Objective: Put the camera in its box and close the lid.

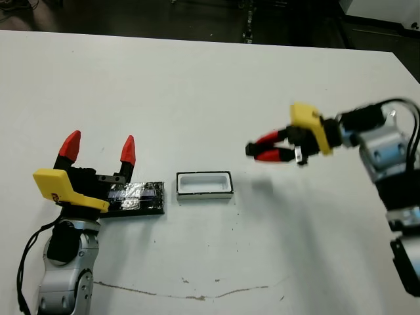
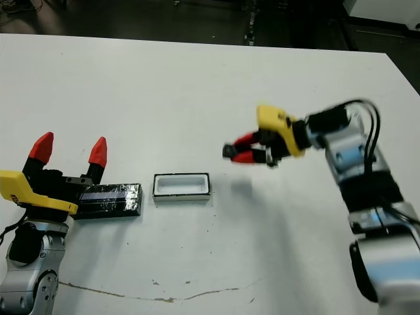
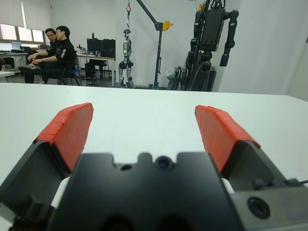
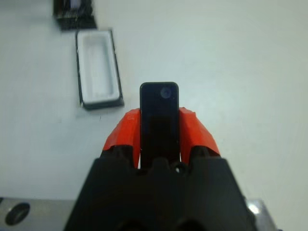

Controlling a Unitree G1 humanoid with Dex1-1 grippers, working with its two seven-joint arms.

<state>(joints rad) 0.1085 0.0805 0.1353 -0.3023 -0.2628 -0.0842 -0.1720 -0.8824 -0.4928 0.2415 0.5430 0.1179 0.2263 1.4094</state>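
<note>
Right gripper pinching camera, airborne right of box. Box empty. Lid flat beside it. Left gripper spread wide, idle. Insertion, closing both pending.

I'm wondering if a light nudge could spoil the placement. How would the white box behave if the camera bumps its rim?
The box looks small, shallow and empty, so probably light and apt to slide on the smooth table. Nothing holds it; the left gripper is open by the lid. Its low, wide shape probably won't tip.
</note>
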